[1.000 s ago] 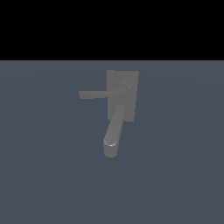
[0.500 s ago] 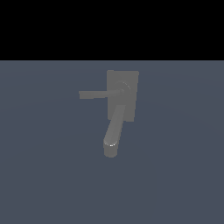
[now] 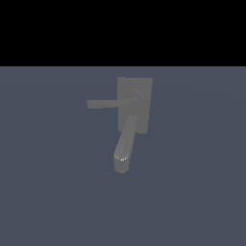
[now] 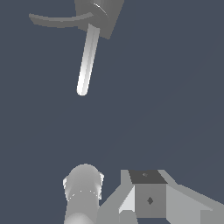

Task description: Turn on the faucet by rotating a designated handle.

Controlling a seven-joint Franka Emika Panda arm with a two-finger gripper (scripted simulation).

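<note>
The handle [image 3: 108, 103] points from the hub of the faucet [image 3: 144, 91] to the exterior view's left, same as one second ago: no turning yet. Only grey robot parts [image 4: 148, 199] are visible, well apart from the faucet; I cannot tell if the hand is apart or together.

No visible change to faucet [image 3: 133, 111] or handle [image 3: 108, 103] since earlier.

Faucet [image 3: 135, 103] mid-scene in exterior view, back plate [image 3: 143, 86] rearmost. Handle [image 3: 106, 104] running level from hub [image 3: 136, 99] toward the exterior view's left. Spout [image 3: 125, 143] dropping forward from below hub, tip nearest camera. In wrist view, end effector [image 4: 151, 197] well apart from handle [image 4: 88, 59] and spout [image 4: 57, 20], touching neither.
</note>
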